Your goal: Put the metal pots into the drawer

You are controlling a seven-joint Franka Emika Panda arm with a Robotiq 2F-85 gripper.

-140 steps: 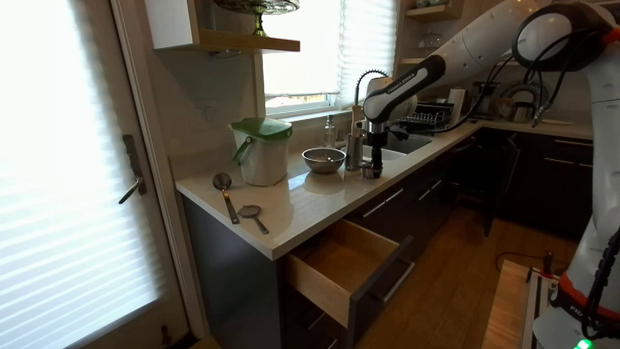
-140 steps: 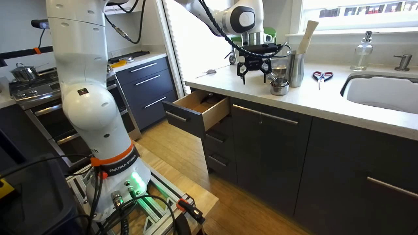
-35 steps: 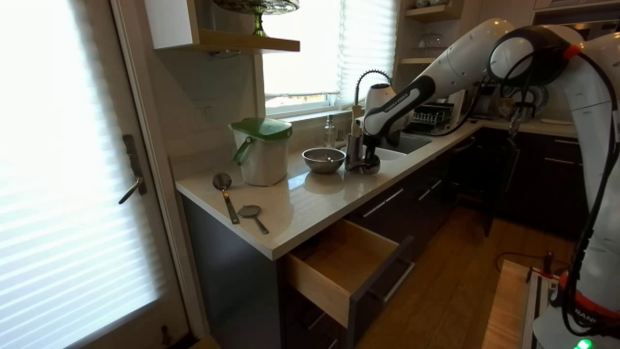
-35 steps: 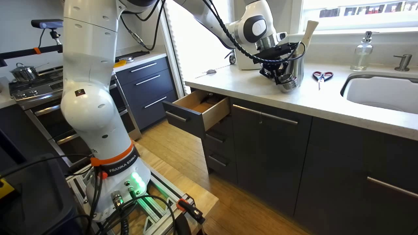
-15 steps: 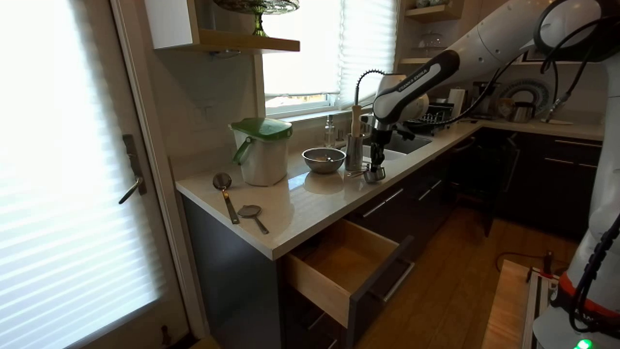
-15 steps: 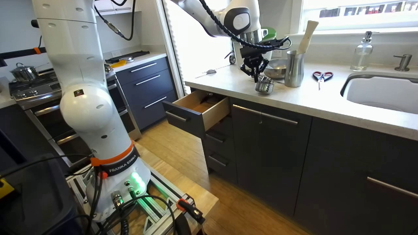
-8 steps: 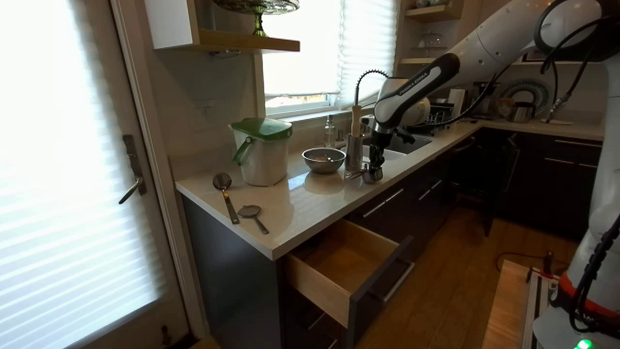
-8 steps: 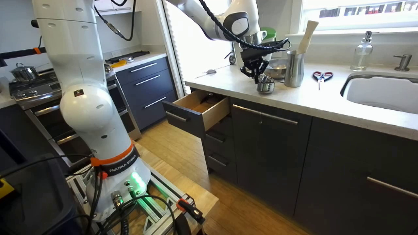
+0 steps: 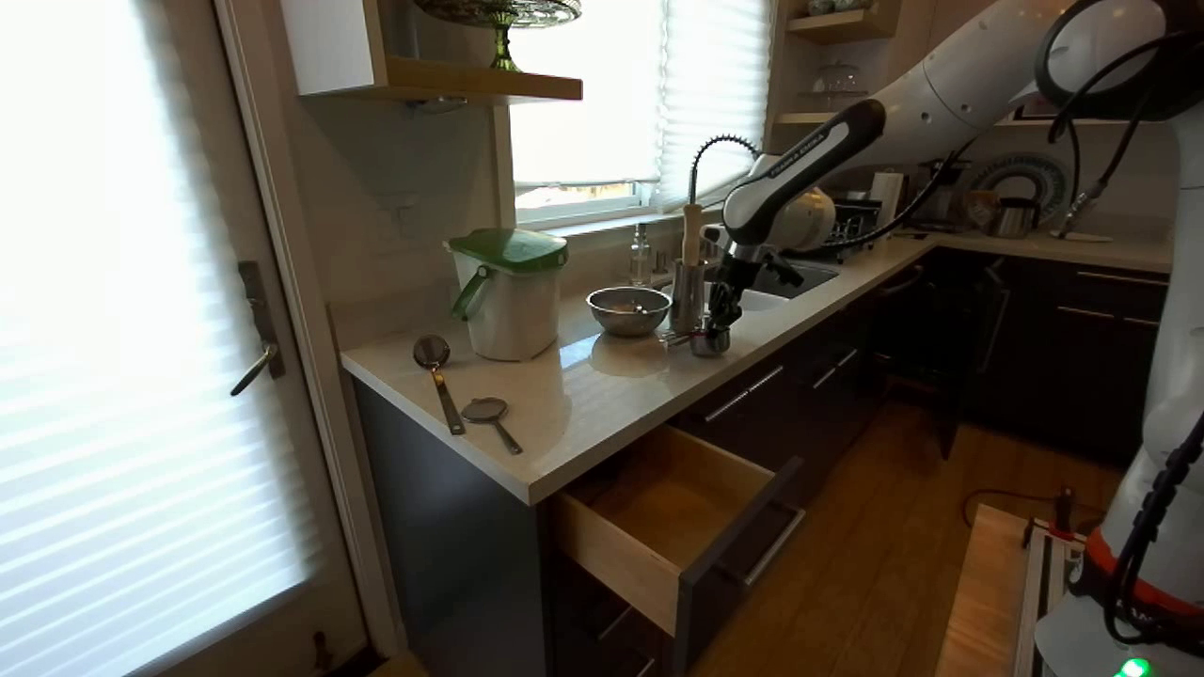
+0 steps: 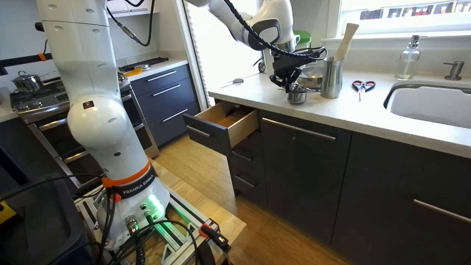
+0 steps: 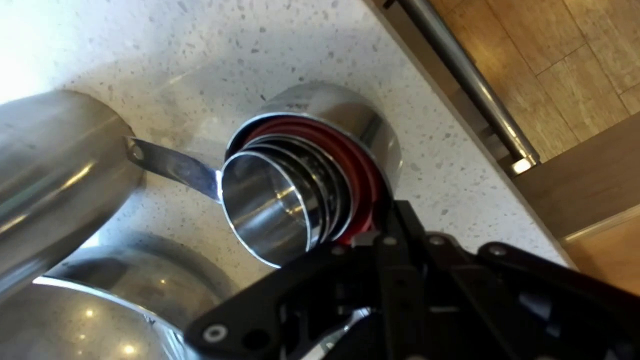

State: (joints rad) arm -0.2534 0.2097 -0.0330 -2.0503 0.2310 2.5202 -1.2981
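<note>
Near the front edge of the speckled white counter (image 11: 440, 165) is the small cup-sized silver steel pot (image 10: 297, 98), smaller steel cups (image 11: 265, 205) nested in it. My black end effector (image 10: 287, 89) is narrow, pinching the pot's rim. Close by on the counter stands the wide shallow silver steel bowl (image 9: 628, 324), beside a tall steel canister (image 10: 332, 79). Below, the light-wood drawer (image 9: 621, 569) with its dark front panel stands pulled out.

drawer (image 9: 663, 517) in both exterior views
</note>
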